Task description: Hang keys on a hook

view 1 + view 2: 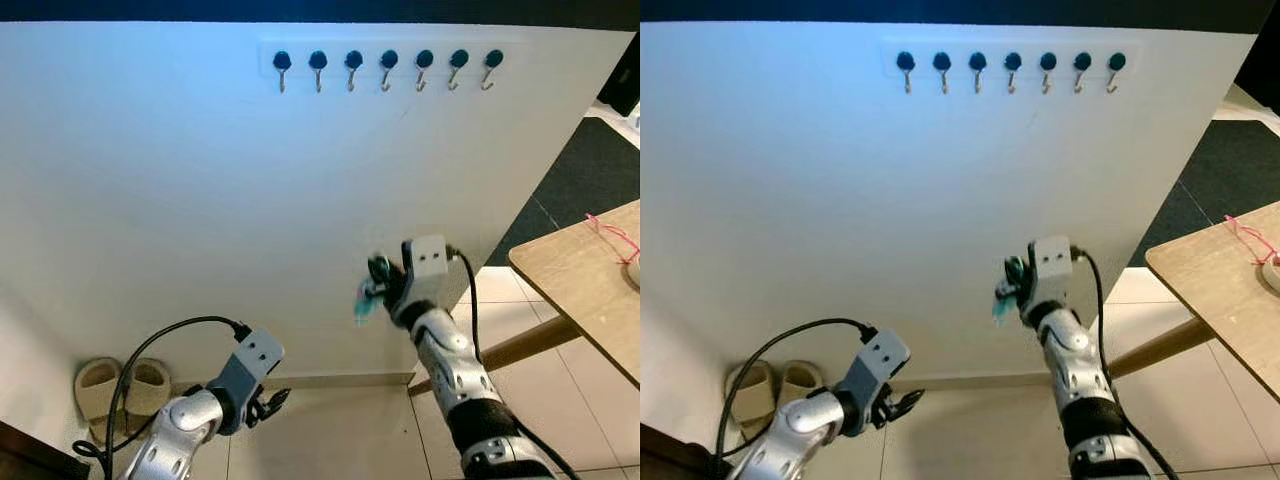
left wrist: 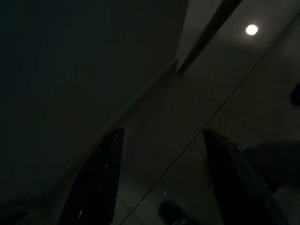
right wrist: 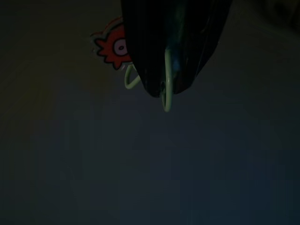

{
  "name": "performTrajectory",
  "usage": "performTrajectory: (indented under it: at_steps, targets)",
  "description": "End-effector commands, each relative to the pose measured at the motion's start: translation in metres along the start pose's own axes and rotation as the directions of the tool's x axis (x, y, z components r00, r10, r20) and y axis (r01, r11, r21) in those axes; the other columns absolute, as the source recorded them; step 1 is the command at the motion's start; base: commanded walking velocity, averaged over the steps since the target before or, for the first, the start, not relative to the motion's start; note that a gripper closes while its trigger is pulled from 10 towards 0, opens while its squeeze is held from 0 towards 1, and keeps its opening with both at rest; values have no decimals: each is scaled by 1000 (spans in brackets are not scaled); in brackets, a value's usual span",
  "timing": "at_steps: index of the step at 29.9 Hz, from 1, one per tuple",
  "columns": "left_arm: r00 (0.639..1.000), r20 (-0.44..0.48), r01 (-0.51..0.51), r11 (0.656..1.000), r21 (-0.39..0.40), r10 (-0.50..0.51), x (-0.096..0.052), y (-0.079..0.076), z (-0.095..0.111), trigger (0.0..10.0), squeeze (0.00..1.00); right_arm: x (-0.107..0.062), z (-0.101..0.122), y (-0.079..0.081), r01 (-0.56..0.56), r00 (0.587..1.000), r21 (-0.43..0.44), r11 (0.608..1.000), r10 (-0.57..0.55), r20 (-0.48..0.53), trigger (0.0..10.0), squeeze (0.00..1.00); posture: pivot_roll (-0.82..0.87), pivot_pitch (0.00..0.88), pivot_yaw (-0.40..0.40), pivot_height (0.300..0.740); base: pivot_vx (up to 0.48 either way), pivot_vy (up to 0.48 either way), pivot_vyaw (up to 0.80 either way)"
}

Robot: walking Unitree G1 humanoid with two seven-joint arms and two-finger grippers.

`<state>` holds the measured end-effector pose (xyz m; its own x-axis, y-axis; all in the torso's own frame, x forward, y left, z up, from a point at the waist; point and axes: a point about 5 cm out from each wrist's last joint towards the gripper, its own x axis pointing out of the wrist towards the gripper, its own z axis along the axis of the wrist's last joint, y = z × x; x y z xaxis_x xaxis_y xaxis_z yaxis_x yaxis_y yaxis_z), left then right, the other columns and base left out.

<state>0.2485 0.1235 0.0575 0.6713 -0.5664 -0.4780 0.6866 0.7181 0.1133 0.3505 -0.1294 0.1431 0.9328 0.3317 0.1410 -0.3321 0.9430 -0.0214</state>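
Holding the key ring (image 3: 166,86), seemingly with a teal tag, clenched in my right gripper (image 1: 383,285) well below the hook rail (image 1: 385,62), left gripper (image 1: 268,405) idle and spread: next, raise to a hook.

I can read no text, label, brand or number anywhere. The only mark I see is a red cartoon tag (image 3: 112,47) with a round eye, on the keys, and it carries no lettering.
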Motion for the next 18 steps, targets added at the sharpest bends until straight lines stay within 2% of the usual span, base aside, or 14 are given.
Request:
performTrajectory:
  at_steps: [1, 4, 8, 10, 13, 15, 18]
  targets:
    - [999, 34, 2, 1000, -18, -1, 1, -4, 5, 10000, 0, 3, 12, 2, -6, 998, -32, 999, 8, 56, 0, 0, 70, 90, -19, 740, 0, 0, 0]
    - [997, 74, 2, 1000, -25, 0, 1, -3, 14, 10000, 0, 12, 38, 6, -7, 987, -80, 997, 20, 158, 0, 0, 73, 98, -25, 740, 0, 0, 0]
    - [996, 86, 7, 1000, -25, -4, 0, -3, 17, 10000, 0, 14, 45, 6, -6, 983, -95, 995, 24, 181, 0, 0, 73, 99, -25, 740, 0, 0, 0]
    - [991, 136, 20, 999, -25, -16, -1, -4, 27, 10000, 0, 23, 68, 8, 12, 969, -148, 989, 25, 246, 0, 0, 74, 108, -31, 740, 0, 0, 0]
    - [987, 160, 21, 999, -29, -16, -1, -5, 31, 10000, 0, 27, 78, 9, 23, 960, -166, 986, 25, 278, 0, 0, 74, 108, -31, 740, 0, 0, 0]
    - [980, 198, 23, 999, -33, -16, -1, -7, 38, 10000, 0, 32, 96, 11, 35, 941, -185, 982, 31, 338, 0, 0, 73, 112, -33, 740, 0, 0, 0]
    - [978, 209, 26, 999, -32, -19, -1, -9, 41, 10000, 0, 33, 104, 13, 36, 930, -193, 981, 38, 365, 0, 0, 73, 114, -35, 740, 0, 0, 0]
